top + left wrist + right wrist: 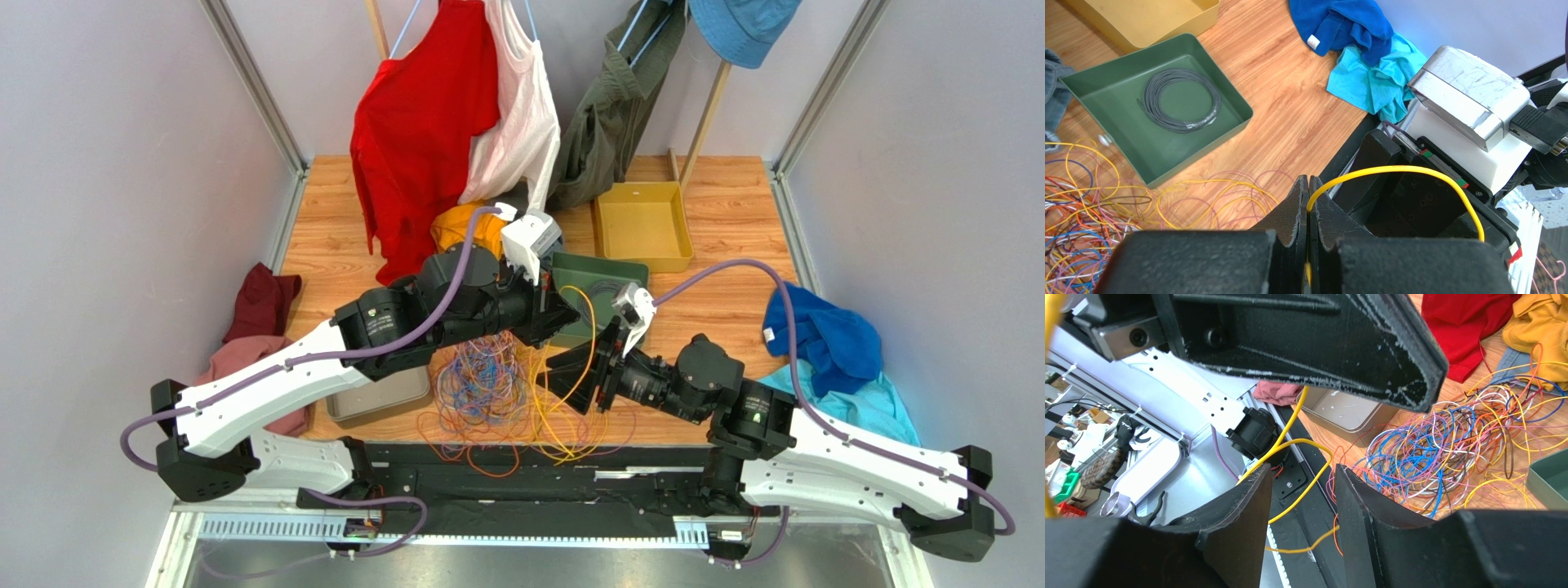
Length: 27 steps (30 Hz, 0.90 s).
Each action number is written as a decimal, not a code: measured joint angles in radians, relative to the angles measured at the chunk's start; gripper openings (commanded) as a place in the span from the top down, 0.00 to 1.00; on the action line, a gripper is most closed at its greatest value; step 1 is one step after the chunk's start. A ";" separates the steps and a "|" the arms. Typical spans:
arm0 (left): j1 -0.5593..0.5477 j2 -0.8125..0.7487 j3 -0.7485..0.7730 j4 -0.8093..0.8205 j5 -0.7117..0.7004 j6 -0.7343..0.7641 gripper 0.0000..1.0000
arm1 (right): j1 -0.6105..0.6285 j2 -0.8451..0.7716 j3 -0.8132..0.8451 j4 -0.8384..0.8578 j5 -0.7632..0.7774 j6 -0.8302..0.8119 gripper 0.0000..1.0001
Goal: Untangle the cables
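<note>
Untangling looks barely begun. The cables (491, 386) (orange, blue, purple, yellow, white) lie as one snarled heap on the counter (724, 196), lower centre of the overhead frame, w/ loops spilling toward the near edge. A grey bin (383, 395) sits just left of the heap. Beyond, at centre frame, the green tray (1198, 156) carries only a dark coil (1181, 101); the yellow tray (642, 186) behind it shows no wires. Est.: one strand in hand, nearly all the sorting left.

The right end effector (1303, 478), lower centre of its wrist view, has jaws partly spread. A yellow cable (1306, 447) runs past the gap, contact unclear. The left end effector (1309, 187), a bit higher in the overhead frame, has jaws pressed together, pinching apparently the same yellow cable, which arcs off to the right of its wrist view.
</note>
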 measured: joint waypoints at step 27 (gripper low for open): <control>-0.011 -0.076 -0.081 0.050 -0.021 -0.034 0.51 | 0.000 -0.045 -0.218 0.299 0.070 0.091 1.00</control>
